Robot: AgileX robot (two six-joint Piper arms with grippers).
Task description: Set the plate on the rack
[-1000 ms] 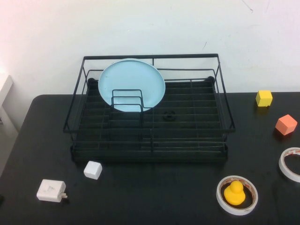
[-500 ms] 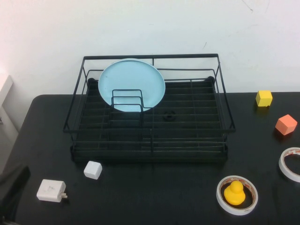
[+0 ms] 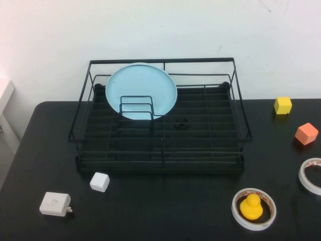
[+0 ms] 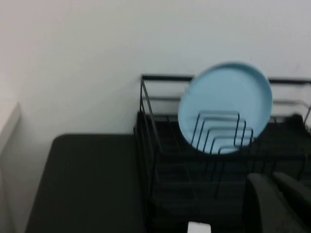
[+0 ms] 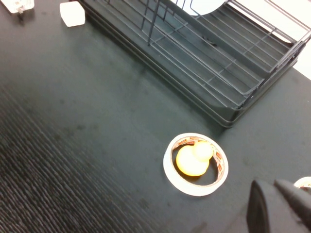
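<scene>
Plate point(image 3: 141, 90) upright in rack point(image 3: 160, 150); left hand point(image 4: 279, 201), right hand point(image 5: 279, 206) closed, empty, cropped.

A yellow duck point(image 5: 193, 159) sat inside a white tape ring point(image 5: 195, 164) on the black table point(image 5: 73, 145), not far from a corner of the black wire rack point(image 5: 214, 77). The right gripper point(image 5: 277, 206) hung well above the table just beside the ring, its dark fingers point(image 5: 260, 208) pressed together. A small white cube point(image 5: 72, 13) lay near the rack's long side, well apart from the ring.
</scene>
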